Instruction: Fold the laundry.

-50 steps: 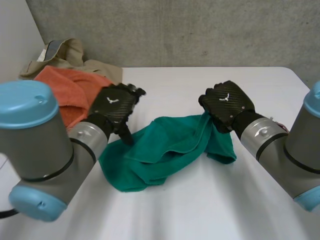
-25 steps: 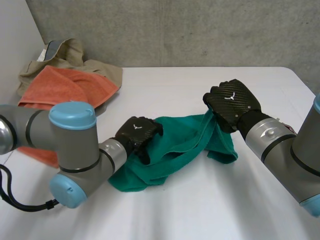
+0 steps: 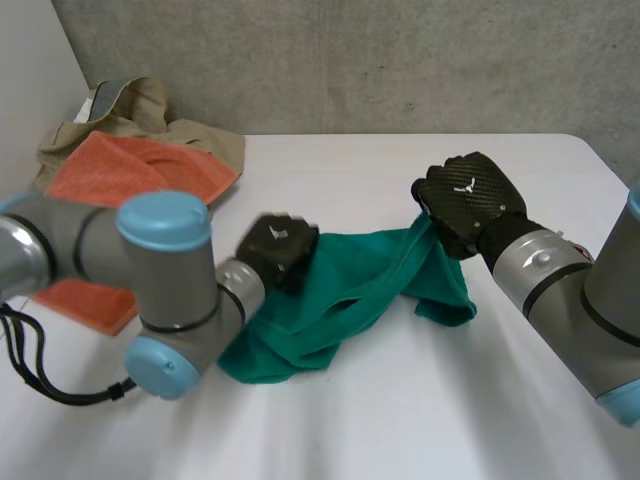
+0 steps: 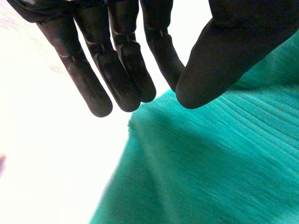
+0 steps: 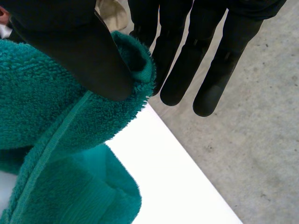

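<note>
step: you're at the spreading-out stage, as i judge it; the towel (image 3: 350,290) is bunched, and no fold has been made.
towel: green, crumpled at the middle of the tabletop (image 3: 400,410), with its right end raised.
right robot hand (image 3: 468,200): closed in a pinch on the towel's hemmed edge, thumb pressing the cloth against the fingers; that end is lifted off the tabletop.
left robot hand (image 3: 278,248): fingers straight, thumb near them with nothing between; it hovers over the towel's left part, close to its edge, and holds nothing.
next move: you'll likely want the left robot hand lowered to pinch a hem or corner opposite the right one's, so both can draw the towel flat. i can't tell which ridge is the true corner.
waiting: orange cloth (image 3: 130,170) and beige garment (image 3: 140,110), far left, well apart from the towel.
</note>
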Controlling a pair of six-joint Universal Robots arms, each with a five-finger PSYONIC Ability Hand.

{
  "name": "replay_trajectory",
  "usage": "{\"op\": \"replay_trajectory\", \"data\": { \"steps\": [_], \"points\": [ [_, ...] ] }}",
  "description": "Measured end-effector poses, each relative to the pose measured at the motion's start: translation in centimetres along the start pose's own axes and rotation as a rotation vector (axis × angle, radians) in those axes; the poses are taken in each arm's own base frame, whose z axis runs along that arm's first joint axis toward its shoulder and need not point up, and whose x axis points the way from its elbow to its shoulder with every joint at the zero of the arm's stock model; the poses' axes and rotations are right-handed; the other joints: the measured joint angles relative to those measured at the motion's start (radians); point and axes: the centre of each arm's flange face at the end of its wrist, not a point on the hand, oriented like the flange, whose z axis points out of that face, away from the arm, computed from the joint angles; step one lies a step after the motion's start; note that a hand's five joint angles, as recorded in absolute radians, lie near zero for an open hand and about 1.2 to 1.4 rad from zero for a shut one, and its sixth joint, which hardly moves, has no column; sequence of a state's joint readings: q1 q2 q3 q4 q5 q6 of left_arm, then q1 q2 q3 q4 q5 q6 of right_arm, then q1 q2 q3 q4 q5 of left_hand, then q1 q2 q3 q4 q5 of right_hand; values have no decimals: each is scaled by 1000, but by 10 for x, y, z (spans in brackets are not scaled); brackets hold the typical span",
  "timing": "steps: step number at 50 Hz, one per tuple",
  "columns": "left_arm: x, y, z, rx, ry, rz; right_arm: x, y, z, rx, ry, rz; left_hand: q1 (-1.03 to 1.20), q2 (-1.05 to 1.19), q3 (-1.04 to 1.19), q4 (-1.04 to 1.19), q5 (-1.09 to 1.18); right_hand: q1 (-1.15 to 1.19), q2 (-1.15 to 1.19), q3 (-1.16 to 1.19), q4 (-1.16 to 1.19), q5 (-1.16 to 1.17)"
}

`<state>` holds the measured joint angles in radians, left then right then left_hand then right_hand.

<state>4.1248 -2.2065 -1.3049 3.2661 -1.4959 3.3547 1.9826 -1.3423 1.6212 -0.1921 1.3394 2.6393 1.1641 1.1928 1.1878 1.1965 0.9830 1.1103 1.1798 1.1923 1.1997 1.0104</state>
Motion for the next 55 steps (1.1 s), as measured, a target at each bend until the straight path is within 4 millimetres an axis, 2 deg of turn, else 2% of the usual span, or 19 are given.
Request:
{"op": "replay_trajectory", "data": {
  "steps": [5, 8, 9, 11, 12, 14, 15, 16, 21, 32, 35, 39, 44, 47, 53, 55],
  "points": [
    [-26, -45, -16, 121, -116, -4, 4, -5, 7, 23, 9, -5, 0, 0, 0, 0, 0, 0, 0, 0, 0, 0],
    [-32, -58, -27, 162, -130, -7, 5, -5, 11, 26, 9, -5, -43, -34, -34, -34, -31, 0, 0, 0, 0, 0],
    [-30, -59, -29, 164, -121, -7, 4, -5, 12, 26, 8, -5, -163, -145, -145, -145, -137, 0, 0, 0, 0, 0],
    [-20, -56, -34, 156, -77, -7, 3, -3, 13, 23, 4, -4, -680, -617, -587, -597, -579, 0, 0, 0, 0, 0],
    [-15, -53, -35, 148, -54, -8, 2, -3, 13, 20, 3, -4, -826, -774, -750, -765, -741, 0, 0, 0, 0, 0],
    [-6, -45, -36, 125, -16, -12, 1, -1, 13, 15, 1, -3, -826, -774, -750, -765, -741, 0, 0, 0, 0, 0],
    [4, -34, -35, 93, 26, -20, 1, 1, 13, 9, 0, 0, -880, -896, -888, -905, -872, 0, 0, 0, 0, 0],
    [7, -29, -34, 80, 39, -25, 0, 2, 13, 6, -1, 1, -880, -896, -888, -905, -872, 0, 0, 0, 0, 0],
    [25, 0, -24, 2, 107, -86, -2, 7, 11, -12, -5, 9, -865, -880, -878, -884, -843, 0, 0, 0, 0, 0],
    [36, 21, -4, -36, 179, -207, -3, 13, 9, -33, -7, 14, -703, -735, -734, -740, -698, 0, 0, 0, 0, 0],
    [37, 23, 1, -34, 182, -210, -4, 14, 8, -36, -9, 15, -459, -524, -520, -526, -489, 0, 0, 0, 0, 0],
    [38, 24, 8, -25, 181, -206, -5, 15, 7, -41, -13, 17, -12, -76, -75, -77, -47, 0, 0, 0, 0, 0],
    [38, 26, 11, -23, 176, -202, -5, 15, 7, -41, -15, 19, 0, -1, -1, -2, -6, 0, 0, 0, 0, 0],
    [34, 21, 10, -18, 157, -198, -5, 15, 7, -40, -14, 20, 0, 0, 0, 0, -6, 0, 0, 0, 0, 0],
    [9, -16, 0, 67, 37, -189, -3, 12, 8, -31, -9, 33, 0, 0, 0, 0, -6, -19, -42, -39, -44, -31],
    [-11, -40, -10, 125, -46, -182, -1, 8, 10, -17, -2, 45, 0, 0, 0, 0, -6, -409, -451, -449, -435, -431]
  ]
}}
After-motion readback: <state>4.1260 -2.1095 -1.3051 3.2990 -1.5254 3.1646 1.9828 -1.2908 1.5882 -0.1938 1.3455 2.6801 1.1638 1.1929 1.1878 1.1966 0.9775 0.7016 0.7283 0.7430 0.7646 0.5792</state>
